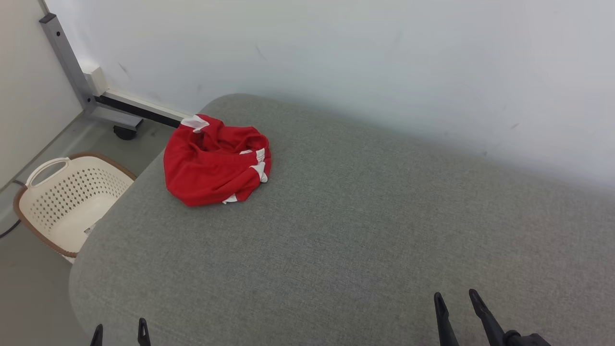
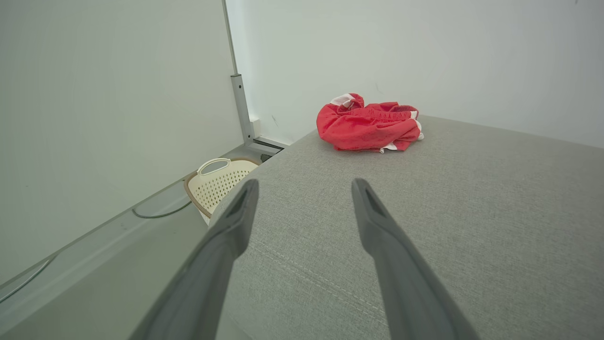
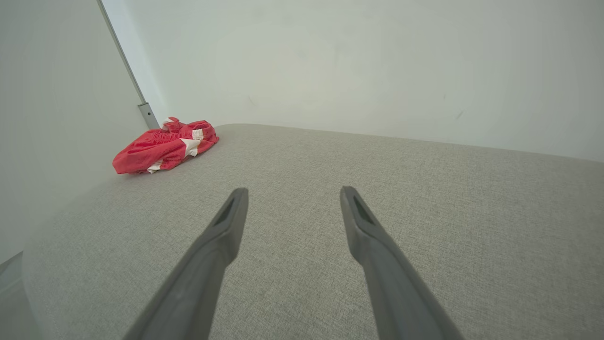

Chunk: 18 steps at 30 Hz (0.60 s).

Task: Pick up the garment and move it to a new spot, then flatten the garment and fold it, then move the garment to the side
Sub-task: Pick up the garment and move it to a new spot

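A crumpled red garment [image 1: 214, 161] with white trim lies in a heap on the grey cushioned surface [image 1: 365, 226], near its far left corner. The left wrist view has the garment [image 2: 370, 123] ahead and slightly right, well beyond the fingertips. From the right wrist the garment [image 3: 163, 146] sits far off at the upper left. My left gripper [image 1: 120, 329] stands open at the near left edge, empty. My right gripper [image 1: 455, 297] is open at the near right, also empty. Both are far from the cloth.
A cream perforated laundry basket [image 1: 67, 202] with a brown rim stands on the floor left of the surface. A grey metal frame leg [image 1: 72, 67] with a caster rises behind it. A white wall [image 1: 384, 57] backs the surface closely.
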Available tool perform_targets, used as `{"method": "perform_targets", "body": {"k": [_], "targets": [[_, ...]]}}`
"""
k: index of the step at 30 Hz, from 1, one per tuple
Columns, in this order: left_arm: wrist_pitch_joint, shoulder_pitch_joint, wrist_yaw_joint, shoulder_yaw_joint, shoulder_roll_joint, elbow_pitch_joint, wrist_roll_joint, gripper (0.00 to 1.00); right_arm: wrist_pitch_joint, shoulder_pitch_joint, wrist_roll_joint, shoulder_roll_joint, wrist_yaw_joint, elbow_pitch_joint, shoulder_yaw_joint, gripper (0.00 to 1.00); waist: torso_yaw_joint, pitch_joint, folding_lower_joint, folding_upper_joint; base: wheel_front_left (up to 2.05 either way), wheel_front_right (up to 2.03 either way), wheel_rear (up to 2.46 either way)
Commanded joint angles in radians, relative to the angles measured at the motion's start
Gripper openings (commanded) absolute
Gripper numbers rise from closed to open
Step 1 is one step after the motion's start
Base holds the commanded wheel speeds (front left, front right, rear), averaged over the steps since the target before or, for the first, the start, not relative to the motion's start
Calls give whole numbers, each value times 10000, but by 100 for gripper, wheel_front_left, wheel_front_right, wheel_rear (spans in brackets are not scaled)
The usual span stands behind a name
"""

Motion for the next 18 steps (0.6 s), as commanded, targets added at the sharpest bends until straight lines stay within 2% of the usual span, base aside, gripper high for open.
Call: {"method": "perform_targets", "body": {"k": [1,8,14,18], "targets": [[-25,33,48,19,-3,-14,-102,100,-5,149,1,10,-17,12,39,100,-47,9,1,0,0,0,0],[-24,-393,84,23,-6,131,-446,100,-5,-130,-131,6,-17,0,180,100,-410,231,1,0,0,0,0],[-24,-1501,-38,276,-6,512,-691,100,-5,-704,-376,6,-17,-124,406,100,-1300,850,1,0,0,0,0],[-23,-2724,-224,641,129,1262,-829,100,-5,-1227,-507,3,-17,-249,501,100,-1981,1455,1,0,0,0,0]]}}
